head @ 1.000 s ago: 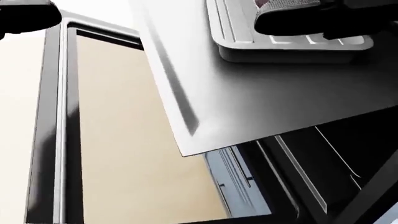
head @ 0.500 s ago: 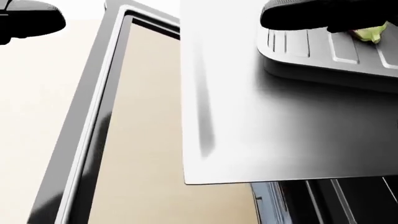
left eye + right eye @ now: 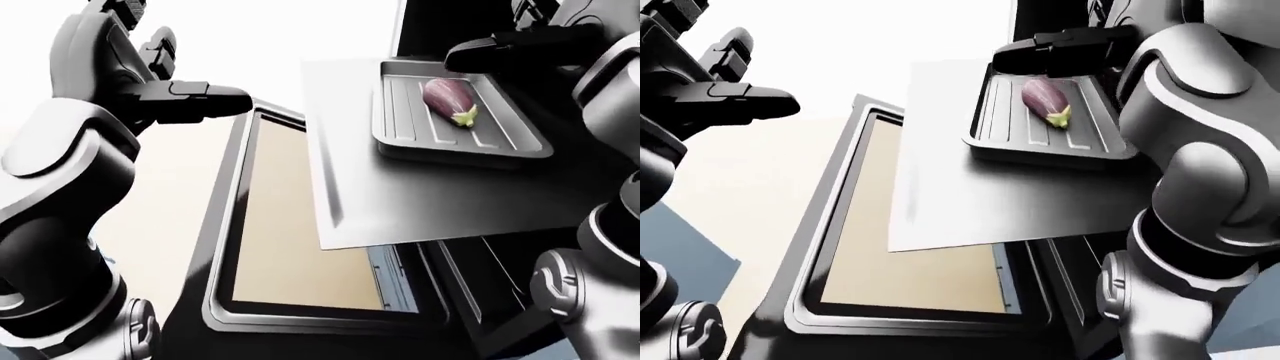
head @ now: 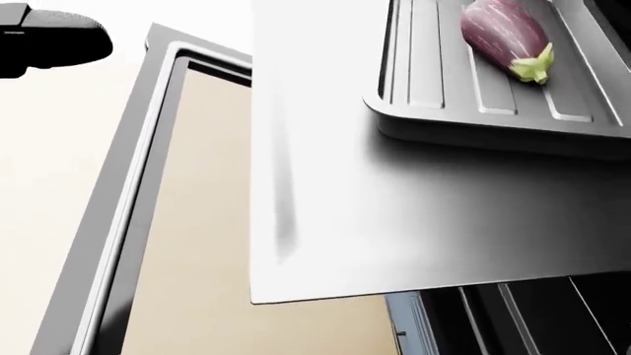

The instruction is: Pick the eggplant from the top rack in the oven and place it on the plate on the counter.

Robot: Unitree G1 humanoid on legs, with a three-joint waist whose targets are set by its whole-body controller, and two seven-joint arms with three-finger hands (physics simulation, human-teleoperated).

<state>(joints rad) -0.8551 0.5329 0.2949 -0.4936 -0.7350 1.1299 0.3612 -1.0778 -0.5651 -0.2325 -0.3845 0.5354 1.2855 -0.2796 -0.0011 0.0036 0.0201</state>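
A purple eggplant with a green stem lies in a ribbed grey tray. The tray rests on a flat metal rack sheet pulled out over the open oven door. My right hand hovers at the tray's top edge, just above the eggplant, fingers stretched out and open, not touching it. Out to the left of the sheet my left hand is raised, open and holding nothing. No plate shows in any view.
The oven door's beige glass panel and dark frame fill the lower middle of the eye views. The dark oven cavity with its side rails lies under the sheet at lower right. The pale floor is at left.
The head view has shifted and tilted. My right hand, which covered the eggplant in that view, has drawn back out of its top edge, so the eggplant now shows whole.
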